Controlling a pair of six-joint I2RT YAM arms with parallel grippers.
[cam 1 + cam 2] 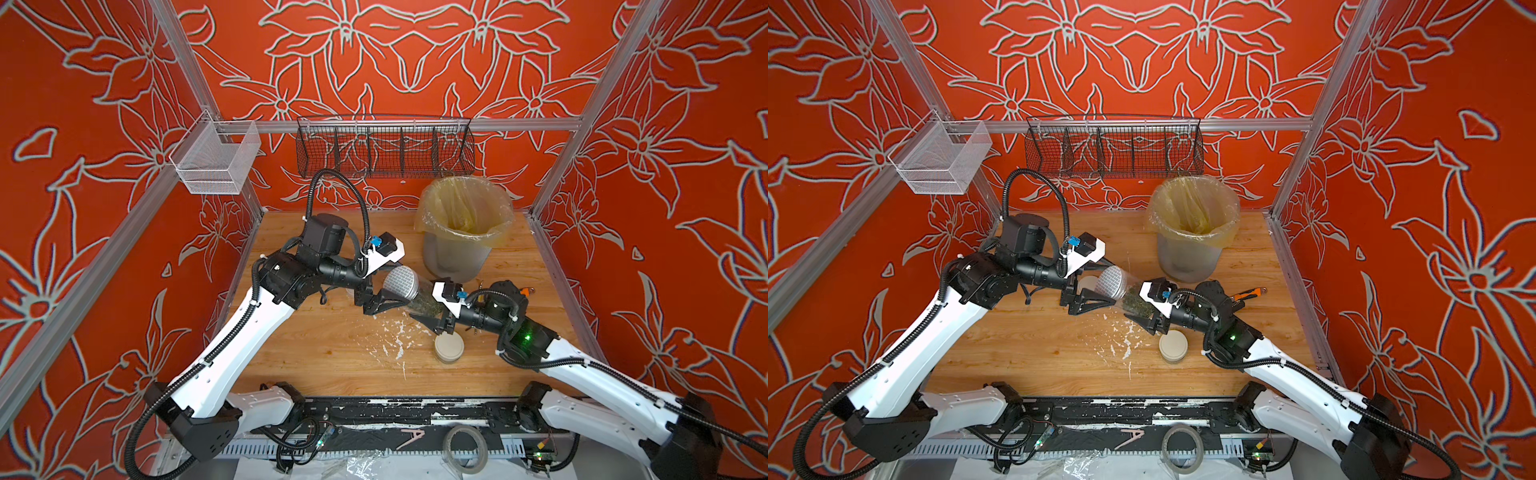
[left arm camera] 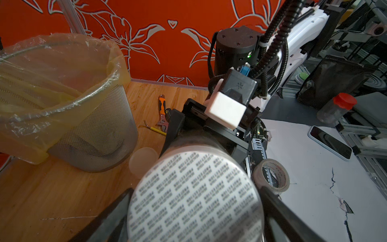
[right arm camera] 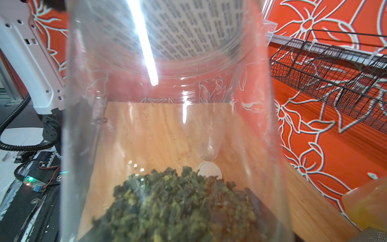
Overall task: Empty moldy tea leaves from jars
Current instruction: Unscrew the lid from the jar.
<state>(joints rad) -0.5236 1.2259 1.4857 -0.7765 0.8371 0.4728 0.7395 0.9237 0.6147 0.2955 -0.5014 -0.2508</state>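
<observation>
Tall jar held tilted above table, clamped at its base end by right fingers closed on it. Tea leaves heaped inside at that end. Left fingers straddling printed lid, one each side; whether gripping it cannot be told.

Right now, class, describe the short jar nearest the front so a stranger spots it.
Find the lined grey bin at the back. Come forward to the squat jar standing in the open. Its lid is plain cream, unlike the tilted tall jar's printed one.
</observation>
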